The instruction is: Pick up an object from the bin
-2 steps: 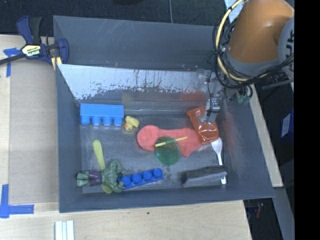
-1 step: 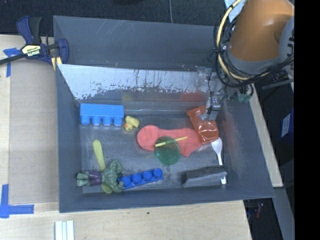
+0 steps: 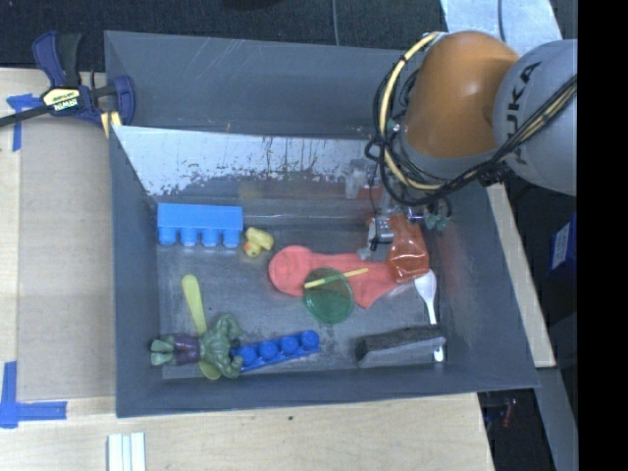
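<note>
- Now, your gripper (image 3: 382,235) hangs low near the right wall of the bin (image 3: 137,263). It is over an orange-red lump (image 3: 410,253) that touches the handle end of a pink paddle (image 3: 292,268). Released or clenched, you cannot tell from here.
- Best bet, I'd say: come straight down on that lump, keeping off the wall and the white piece (image 3: 429,297) just beside it.
- Elsewhere in the bin, a green disc (image 3: 329,304) lies against the paddle and a blue brick (image 3: 199,226) sits towards the back-left. A black block (image 3: 397,344) is by the front-right corner, with blue beads (image 3: 280,349) and a green toy (image 3: 216,346) along the front edge.
</note>
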Motion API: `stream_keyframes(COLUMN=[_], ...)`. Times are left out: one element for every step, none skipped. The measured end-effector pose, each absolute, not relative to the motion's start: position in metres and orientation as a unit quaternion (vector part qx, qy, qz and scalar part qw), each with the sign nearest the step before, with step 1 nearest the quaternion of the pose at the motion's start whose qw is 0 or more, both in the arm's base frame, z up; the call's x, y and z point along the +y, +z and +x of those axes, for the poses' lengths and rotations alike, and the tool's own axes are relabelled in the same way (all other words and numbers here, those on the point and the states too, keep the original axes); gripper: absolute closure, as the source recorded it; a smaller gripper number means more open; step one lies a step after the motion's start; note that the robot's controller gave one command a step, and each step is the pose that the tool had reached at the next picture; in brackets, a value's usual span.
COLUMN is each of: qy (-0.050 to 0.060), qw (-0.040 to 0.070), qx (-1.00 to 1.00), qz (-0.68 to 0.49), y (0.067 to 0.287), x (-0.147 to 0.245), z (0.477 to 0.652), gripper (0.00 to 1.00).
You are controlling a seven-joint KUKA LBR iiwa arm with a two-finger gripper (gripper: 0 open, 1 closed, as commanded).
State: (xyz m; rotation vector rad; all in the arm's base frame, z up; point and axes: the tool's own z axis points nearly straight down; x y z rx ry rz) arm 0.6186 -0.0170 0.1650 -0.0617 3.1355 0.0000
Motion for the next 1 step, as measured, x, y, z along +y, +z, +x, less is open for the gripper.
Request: stream_keyframes(qy=[-0.001], qw=[0.008], qx=[0.999], qz=[-0.04], y=[0.1836], x=[0.0357], z=[0.6242], gripper=[0.0])
